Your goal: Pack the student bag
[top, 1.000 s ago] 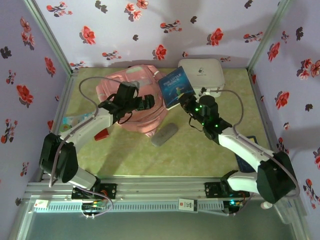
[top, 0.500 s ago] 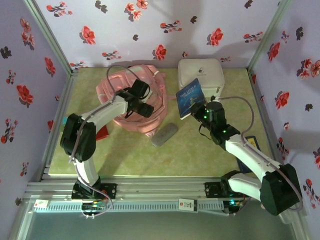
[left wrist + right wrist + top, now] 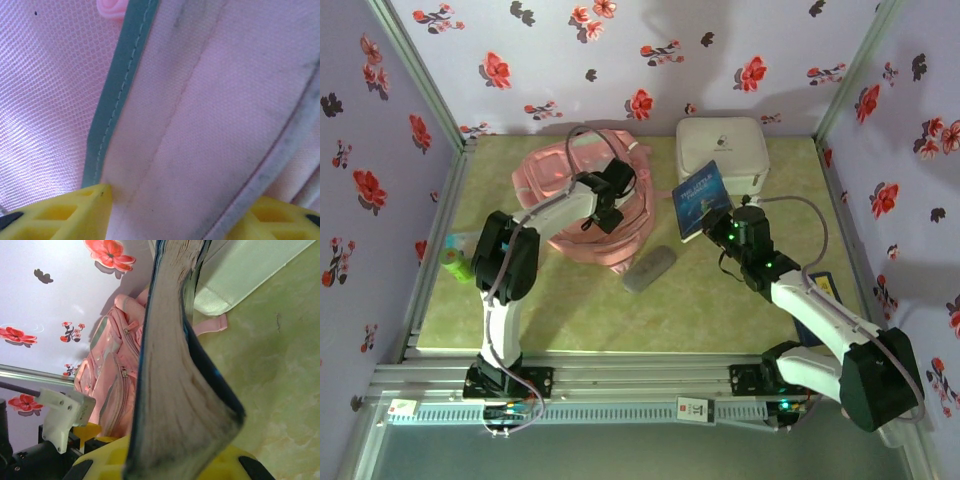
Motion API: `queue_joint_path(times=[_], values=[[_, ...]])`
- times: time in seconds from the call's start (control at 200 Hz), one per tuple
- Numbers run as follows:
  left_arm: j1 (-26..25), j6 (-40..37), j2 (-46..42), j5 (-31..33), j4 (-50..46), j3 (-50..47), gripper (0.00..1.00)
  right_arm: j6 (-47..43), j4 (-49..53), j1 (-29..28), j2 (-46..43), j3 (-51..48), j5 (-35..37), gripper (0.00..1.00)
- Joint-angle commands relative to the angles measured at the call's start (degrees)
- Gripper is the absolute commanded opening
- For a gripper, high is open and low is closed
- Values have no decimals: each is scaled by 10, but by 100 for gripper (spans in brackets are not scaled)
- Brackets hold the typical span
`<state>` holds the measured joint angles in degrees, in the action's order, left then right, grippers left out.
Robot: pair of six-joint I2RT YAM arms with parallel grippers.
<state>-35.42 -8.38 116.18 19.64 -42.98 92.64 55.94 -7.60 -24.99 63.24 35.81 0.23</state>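
1. The soft pink fabric student bag [image 3: 605,240] lies upper centre-left on the tabletop [image 3: 580,310], left of a white hard case [image 3: 722,148].
2. The left fingers [image 3: 60,215] have come down onto the bag and pinch a thick fold of its fabric.
3. The right fingers [image 3: 105,460] clamp a blue paperback book [image 3: 700,198], which has drawn back from the bag's edge.
4. The book seems still unpacked; the opening is probably being reset.

One pink backpack [image 3: 555,175]. Right of the backpack: one white case [image 3: 722,148] and one blue book [image 3: 700,200]. By its front edge: one grey pouch [image 3: 649,270].
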Motion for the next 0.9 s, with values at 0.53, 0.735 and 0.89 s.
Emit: queue_joint_path(times=[0.53, 0.735, 0.89], values=[[-20, 9, -53, 91, -17, 59, 0, -22, -14, 24, -62, -15, 12, 8], [-20, 58, -106, 119, 24, 80, 0, -38, -18, 26, -79, -26, -28, 9], [-20, 85, -146, 118, 85, 78, 0, -38, -50, 27, -68, -30, -100, 10]])
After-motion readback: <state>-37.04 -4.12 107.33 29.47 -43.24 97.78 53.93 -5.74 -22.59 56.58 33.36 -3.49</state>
